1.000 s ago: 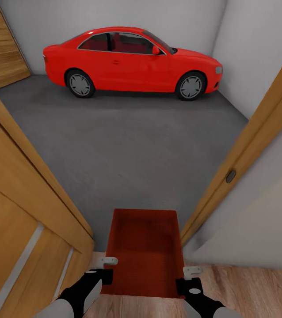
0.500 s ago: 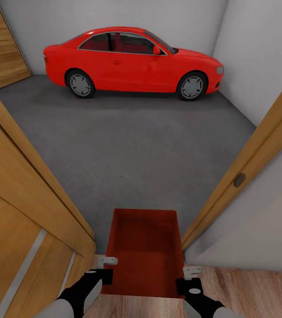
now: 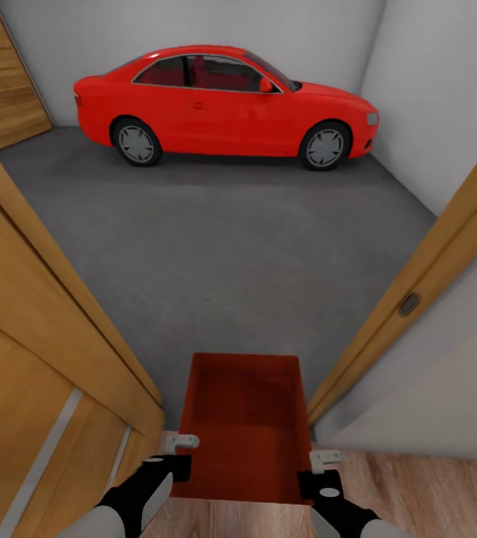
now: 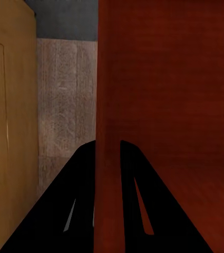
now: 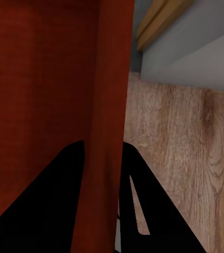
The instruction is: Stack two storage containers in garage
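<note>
Gripping one orange-red ribbed open-top bin (image 3: pixel 242 426) at 6 o'clock, the left gripper (image 3: pixel 182 448) clamps its left wall while the right gripper (image 3: pixel 325 465) clamps its right wall. One red car (image 3: pixel 223 104) stands at 12 o'clock on the dark grey concrete floor (image 3: pixel 223 246), between two wooden door frames.

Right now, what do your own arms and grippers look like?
In the head view, both arms are pale grey at the forearm, turning black toward the wrist. The left gripper and right gripper end in small light-grey, blocky fingers. In the wrist views, the fingers appear as black tapered wedges with thin slots. No cables or markings show.
</note>
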You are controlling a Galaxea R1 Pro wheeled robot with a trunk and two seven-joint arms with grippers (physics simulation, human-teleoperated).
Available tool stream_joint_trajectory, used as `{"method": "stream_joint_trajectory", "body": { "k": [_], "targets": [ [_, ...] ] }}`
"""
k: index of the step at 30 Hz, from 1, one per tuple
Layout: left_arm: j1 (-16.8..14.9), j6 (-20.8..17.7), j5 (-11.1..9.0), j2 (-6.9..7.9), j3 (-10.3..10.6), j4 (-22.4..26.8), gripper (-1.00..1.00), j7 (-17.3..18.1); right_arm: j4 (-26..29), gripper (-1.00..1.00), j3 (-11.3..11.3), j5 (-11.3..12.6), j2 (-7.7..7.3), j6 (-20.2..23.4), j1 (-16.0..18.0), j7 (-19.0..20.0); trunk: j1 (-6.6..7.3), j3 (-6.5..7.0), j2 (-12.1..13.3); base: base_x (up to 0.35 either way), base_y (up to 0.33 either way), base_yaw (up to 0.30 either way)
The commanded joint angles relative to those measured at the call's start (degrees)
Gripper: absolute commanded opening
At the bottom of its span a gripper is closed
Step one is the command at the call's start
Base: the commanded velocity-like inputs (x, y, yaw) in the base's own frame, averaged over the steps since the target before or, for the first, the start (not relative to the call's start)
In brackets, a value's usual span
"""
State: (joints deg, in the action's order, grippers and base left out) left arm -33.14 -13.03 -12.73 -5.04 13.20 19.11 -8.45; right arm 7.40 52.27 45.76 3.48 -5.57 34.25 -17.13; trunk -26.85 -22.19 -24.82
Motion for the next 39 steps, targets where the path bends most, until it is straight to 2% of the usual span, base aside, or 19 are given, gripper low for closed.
{"method": "stream_joint_trajectory", "body": {
  "k": [1,28,39],
  "targets": [
    [-0.02,-0.15,-0.99,0.12,2.54,0.34,-1.00,-0.61,0.07,-1.00,0.03,1.74,-1.02,1.04,0.02,-0.10,-0.03,-0.09,-0.10,0.000,0.141,0.000],
    [-0.01,-0.12,-1.02,0.05,2.53,0.37,-1.00,-0.61,0.07,-1.00,0.03,1.74,-1.12,1.00,0.02,-0.10,-0.03,-0.09,-0.10,0.000,0.013,0.000],
    [0.00,-0.41,-0.98,0.05,2.62,0.22,-1.00,-0.62,0.07,-1.00,0.03,1.72,-1.08,1.00,0.02,-0.10,-0.03,-0.09,-0.10,0.249,0.000,0.000]
  ]
}}
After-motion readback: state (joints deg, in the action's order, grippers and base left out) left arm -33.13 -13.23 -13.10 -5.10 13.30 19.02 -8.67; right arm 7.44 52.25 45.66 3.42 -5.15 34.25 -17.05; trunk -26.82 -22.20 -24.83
